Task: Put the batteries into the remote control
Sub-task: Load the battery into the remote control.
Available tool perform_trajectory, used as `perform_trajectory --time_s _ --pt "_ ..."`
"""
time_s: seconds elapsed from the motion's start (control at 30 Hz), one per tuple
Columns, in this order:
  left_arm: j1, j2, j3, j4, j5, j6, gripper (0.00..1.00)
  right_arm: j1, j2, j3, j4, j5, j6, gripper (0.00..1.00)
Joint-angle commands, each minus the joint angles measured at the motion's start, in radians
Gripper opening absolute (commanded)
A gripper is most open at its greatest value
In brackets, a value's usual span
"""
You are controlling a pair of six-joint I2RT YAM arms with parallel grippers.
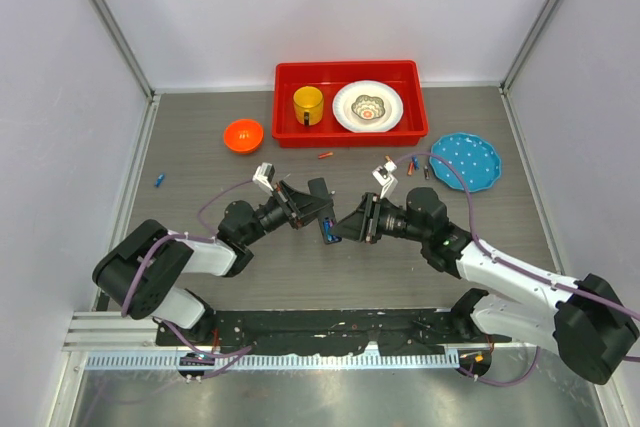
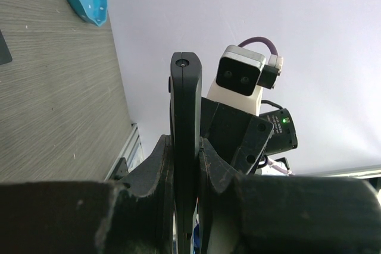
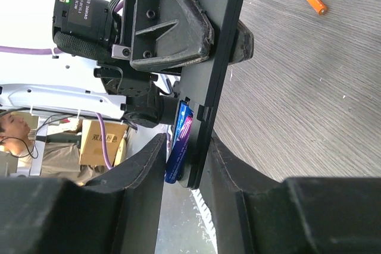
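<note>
One slim black plastic remote control point(image 2: 186, 87), clamped in my left gripper point(image 2: 186, 150); my right gripper point(image 3: 188, 150) pinches one blue cylindrical battery point(image 3: 178, 142) against it.

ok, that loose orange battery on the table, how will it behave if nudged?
The orange battery lies on its side on the flat table, a smooth cylinder, so a sideways nudge would probably roll it. It looks rigid and likely light. Being slim and round, it may squirt out of a pinch that's off-centre.
</note>
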Motion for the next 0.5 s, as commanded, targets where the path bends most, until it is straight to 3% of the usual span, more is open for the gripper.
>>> perform_trajectory --time_s 0.0,0.47 --pt "-0.010 -0.028 0.028 0.257 0.014 0.004 0.00 -0.005 0.011 -0.002 0.048 0.002 0.007 0.37" --pt "-0.031 -0.027 0.024 0.257 0.005 0.015 0.00 -0.008 0.051 0.018 0.079 0.024 0.038 0.27"
